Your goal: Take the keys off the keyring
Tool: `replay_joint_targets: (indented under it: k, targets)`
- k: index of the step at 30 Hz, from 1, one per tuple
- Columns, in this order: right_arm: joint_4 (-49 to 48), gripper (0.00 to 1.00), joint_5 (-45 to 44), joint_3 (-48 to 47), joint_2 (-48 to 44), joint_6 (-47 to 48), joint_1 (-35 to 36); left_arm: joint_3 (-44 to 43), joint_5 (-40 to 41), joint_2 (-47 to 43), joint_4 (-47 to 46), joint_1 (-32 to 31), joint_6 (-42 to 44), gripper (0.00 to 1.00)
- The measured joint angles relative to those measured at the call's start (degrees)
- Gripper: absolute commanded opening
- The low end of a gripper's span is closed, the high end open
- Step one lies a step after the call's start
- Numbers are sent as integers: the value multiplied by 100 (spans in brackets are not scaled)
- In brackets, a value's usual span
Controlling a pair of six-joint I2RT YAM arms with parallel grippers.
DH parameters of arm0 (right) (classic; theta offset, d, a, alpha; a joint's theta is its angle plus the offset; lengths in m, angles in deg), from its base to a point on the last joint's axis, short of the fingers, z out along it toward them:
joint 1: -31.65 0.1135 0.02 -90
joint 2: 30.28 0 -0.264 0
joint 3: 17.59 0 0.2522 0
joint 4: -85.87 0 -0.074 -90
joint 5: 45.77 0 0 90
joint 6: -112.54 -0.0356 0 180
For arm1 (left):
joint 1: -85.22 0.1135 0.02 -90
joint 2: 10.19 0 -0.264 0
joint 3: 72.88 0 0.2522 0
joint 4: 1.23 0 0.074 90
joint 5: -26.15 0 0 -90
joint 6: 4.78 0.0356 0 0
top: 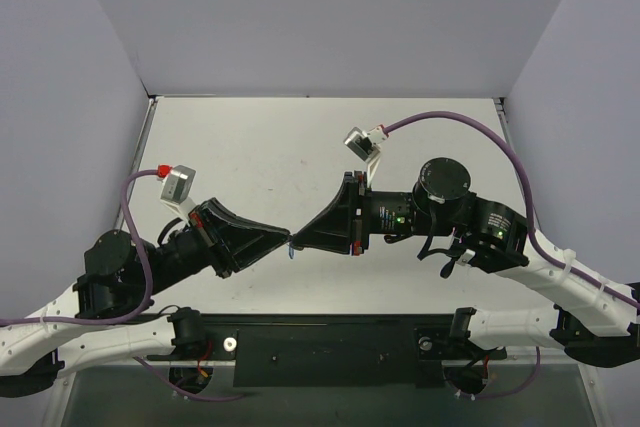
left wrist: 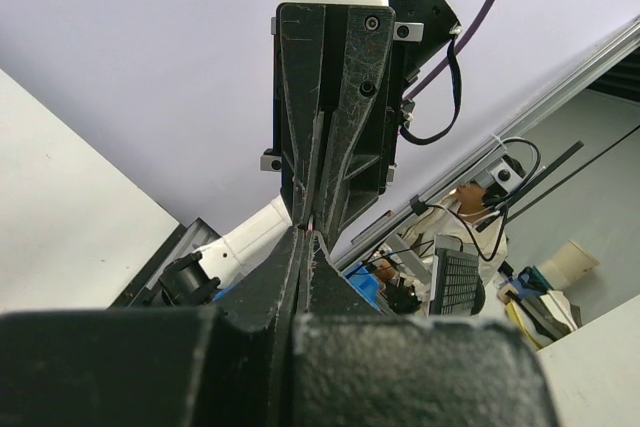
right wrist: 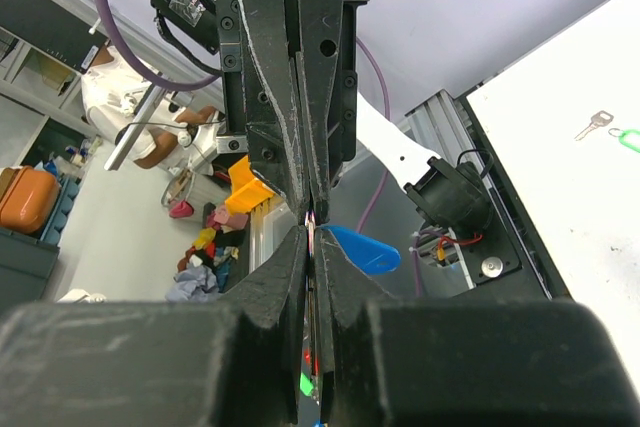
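My two grippers meet tip to tip above the table's middle. My left gripper (top: 284, 238) is shut; in the left wrist view (left wrist: 308, 239) something thin sits pinched at its tips, apparently the ring of the keyring. My right gripper (top: 299, 240) is shut on a thin shiny metal strip that runs between its fingers in the right wrist view (right wrist: 313, 237), apparently the key. The blue tag of the keyring (right wrist: 364, 250) hangs just below the touching tips and shows as a blue speck from above (top: 290, 248). The ring itself is too small to make out.
A second silver key (right wrist: 597, 124) joined to a green tag (right wrist: 630, 137) lies on the white table (top: 260, 147), far from the grippers. Grey walls close the table at the back and sides. The black base rail (top: 320, 342) runs along the near edge.
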Motion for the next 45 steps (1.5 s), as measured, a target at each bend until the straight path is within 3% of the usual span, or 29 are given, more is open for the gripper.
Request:
replay_joint_targets:
  k: [15, 45]
  targets:
    - [125, 0, 2, 0, 2, -11, 11, -516, -151, 168, 846, -2, 240, 0]
    - [1392, 0, 518, -553, 334, 243, 127, -1899, -1320, 994, 2907, 9, 1753, 0]
